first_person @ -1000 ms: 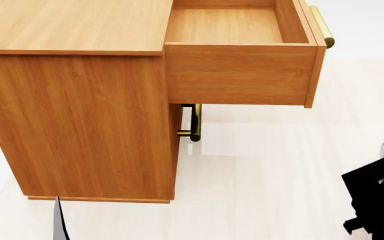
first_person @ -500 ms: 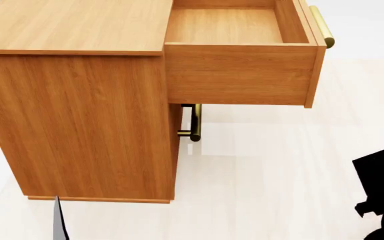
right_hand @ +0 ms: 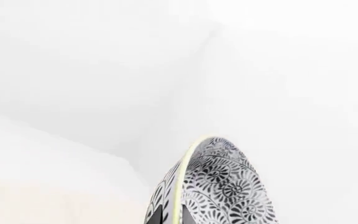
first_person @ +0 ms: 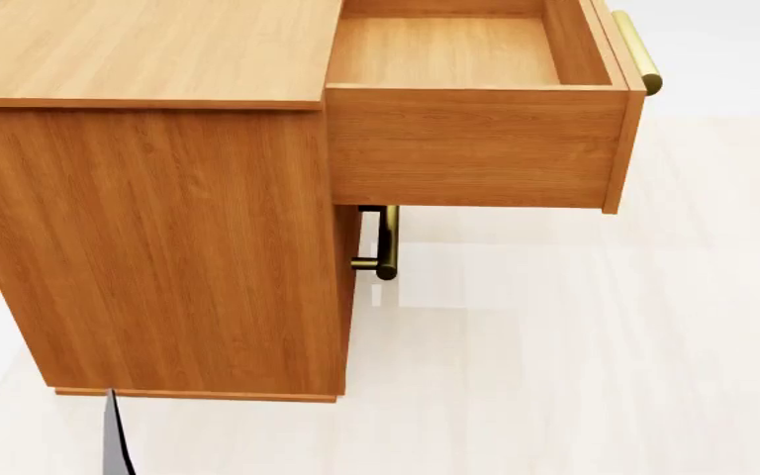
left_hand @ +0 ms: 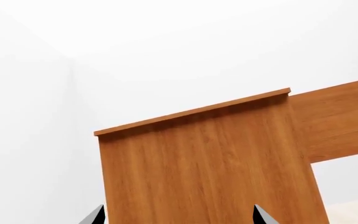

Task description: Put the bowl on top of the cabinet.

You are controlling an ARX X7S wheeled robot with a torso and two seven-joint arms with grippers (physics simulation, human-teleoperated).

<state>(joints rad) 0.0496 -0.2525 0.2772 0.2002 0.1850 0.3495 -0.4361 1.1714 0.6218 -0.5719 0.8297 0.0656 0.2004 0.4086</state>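
1. The right tool (right_hand: 164, 215) has left the head view since half a second ago; its wrist view shows it clamped on the bowl (right_hand: 219, 186) rim.
2. The left tool (left_hand: 179, 217) stands wide, tips only, facing the cabinet (first_person: 155, 198), whose top drawer (first_person: 473, 139) is open.

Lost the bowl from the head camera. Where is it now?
Only the right wrist view shows the bowl, rim pinched in the right gripper against white walls; the cabinet is not in that view.
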